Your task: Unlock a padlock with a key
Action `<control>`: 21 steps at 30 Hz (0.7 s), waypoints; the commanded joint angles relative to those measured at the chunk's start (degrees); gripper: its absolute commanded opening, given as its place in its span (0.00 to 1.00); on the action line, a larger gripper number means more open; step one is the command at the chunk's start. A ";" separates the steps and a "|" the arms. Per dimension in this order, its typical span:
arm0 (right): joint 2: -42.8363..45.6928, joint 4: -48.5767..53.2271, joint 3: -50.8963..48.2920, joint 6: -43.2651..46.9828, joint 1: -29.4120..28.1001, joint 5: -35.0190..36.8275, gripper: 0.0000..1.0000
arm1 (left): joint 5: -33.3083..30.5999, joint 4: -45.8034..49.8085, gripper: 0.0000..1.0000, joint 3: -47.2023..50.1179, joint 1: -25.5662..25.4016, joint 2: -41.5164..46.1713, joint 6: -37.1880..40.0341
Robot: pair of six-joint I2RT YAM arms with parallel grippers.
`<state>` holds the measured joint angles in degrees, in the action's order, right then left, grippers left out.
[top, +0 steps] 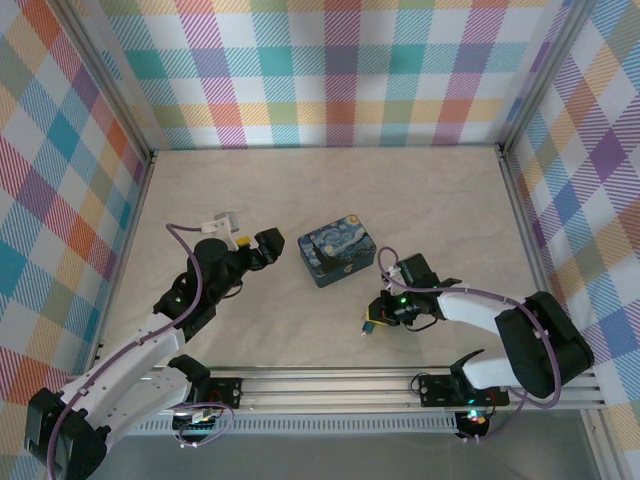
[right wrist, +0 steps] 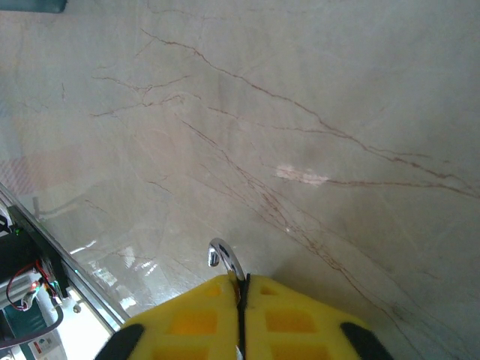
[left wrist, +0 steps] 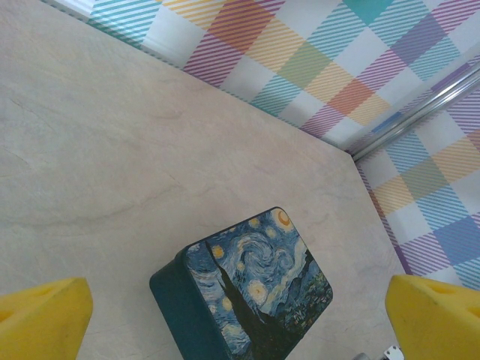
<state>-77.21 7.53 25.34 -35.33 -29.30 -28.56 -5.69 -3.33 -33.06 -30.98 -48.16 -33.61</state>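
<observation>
The left gripper (top: 262,246) is positioned over the left-centre of the surface (top: 440,200), directed toward the painted tin (top: 338,254). In the left wrist view, its yellow fingertips (left wrist: 41,319) stand at opposite edges of the frame. The jaws are spread wide and hold nothing. The tin (left wrist: 247,300), blue and yellow with a night-sky design, sits flat ahead of and between them, apart from both. The right gripper (top: 374,322) is low over the surface near the front rail (top: 330,385), on the near right of the tin and apart from it. In the right wrist view, the right gripper (right wrist: 240,283) has its yellow jaws pressed together along a thin seam. A curved silver loop (right wrist: 224,257) protrudes from that seam, just above the marbled surface (right wrist: 300,112). In the top view, the padlock (top: 368,324) appears as a tiny dark item at the tips of these jaws. Its body is too small to resolve further. Plaid walls (top: 330,70) enclose the workspace.
</observation>
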 commanded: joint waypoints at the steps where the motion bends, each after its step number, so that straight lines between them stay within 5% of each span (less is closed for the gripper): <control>1: -0.62 0.65 0.83 0.61 -0.41 0.87 0.13 | -0.90 -0.22 1.00 -0.07 0.39 0.17 0.20; 21: 8.07 6.69 2.70 2.61 -0.32 6.95 0.43 | -1.05 2.62 1.00 -2.60 0.40 0.78 2.10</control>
<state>-71.07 11.27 26.00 -34.57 -29.34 -23.77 -5.72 -1.58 -33.71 -30.98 -48.14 -33.10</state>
